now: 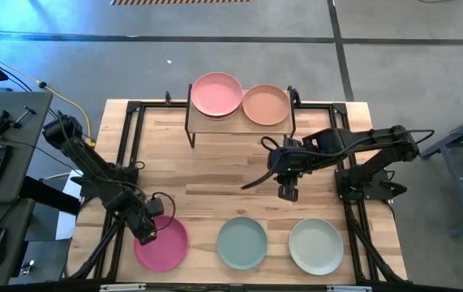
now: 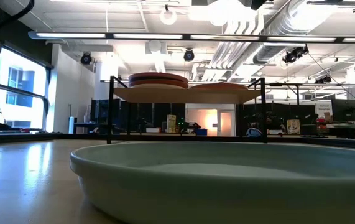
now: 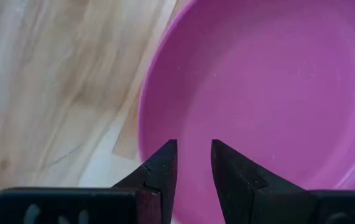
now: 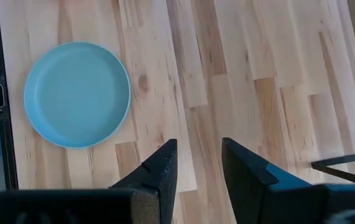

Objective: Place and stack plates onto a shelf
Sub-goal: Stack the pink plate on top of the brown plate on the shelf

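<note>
Wood planks make up your surface (image 1: 215, 174), with grey floor all around it. The shelf (image 1: 239, 120) stands at the far edge and holds a pink plate (image 1: 216, 94) and a peach plate (image 1: 266, 105) side by side. Well away from the shelf, along the near edge, sit a magenta plate (image 1: 166, 245), a teal plate (image 1: 242, 242) and an off-white plate (image 1: 315, 246).

Your left claw (image 3: 194, 165) hangs over the magenta plate's rim, fingers a little apart, holding nothing. Your right claw (image 4: 197, 163) hovers between the shelf and the near plates, loose and empty.

Only the low view shows you the room: ceiling pipes, lights and windows behind the shelf.
</note>
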`<control>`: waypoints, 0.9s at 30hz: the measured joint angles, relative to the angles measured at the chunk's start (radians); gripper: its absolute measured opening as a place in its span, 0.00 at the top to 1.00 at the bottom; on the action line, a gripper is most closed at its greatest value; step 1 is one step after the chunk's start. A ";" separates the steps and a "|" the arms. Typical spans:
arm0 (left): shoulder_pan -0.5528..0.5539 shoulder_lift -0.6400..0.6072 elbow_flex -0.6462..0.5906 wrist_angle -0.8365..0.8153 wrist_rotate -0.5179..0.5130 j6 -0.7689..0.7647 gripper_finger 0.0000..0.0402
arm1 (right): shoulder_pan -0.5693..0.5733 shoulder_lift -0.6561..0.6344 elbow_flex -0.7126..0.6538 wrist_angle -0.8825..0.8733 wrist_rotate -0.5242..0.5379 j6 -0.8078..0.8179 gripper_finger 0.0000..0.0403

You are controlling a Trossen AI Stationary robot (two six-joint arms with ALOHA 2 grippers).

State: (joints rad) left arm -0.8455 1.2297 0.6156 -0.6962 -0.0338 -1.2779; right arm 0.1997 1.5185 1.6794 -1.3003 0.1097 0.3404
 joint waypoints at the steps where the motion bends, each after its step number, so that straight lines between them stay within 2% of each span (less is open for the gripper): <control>1: 0.000 0.000 -0.008 0.004 0.000 -0.010 0.78 | 0.000 0.000 0.000 0.000 0.000 -0.001 0.74; 6: 0.000 0.000 -0.049 0.000 0.001 -0.077 0.78 | 0.000 0.000 0.000 0.003 0.002 0.000 0.74; 14: 0.000 0.000 -0.067 0.050 0.020 -0.082 0.78 | 0.000 0.000 0.000 0.003 0.002 0.008 0.74; 18: 0.000 -0.005 -0.065 0.101 0.062 -0.094 0.78 | 0.000 0.000 0.000 0.003 0.001 0.019 0.74; 27: 0.000 -0.005 0.008 -0.029 0.075 -0.074 0.78 | 0.000 0.000 0.000 0.003 0.000 0.018 0.74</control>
State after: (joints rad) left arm -0.8455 1.2247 0.6241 -0.7247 0.0414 -1.3514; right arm 0.1993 1.5185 1.6791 -1.2968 0.1098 0.3588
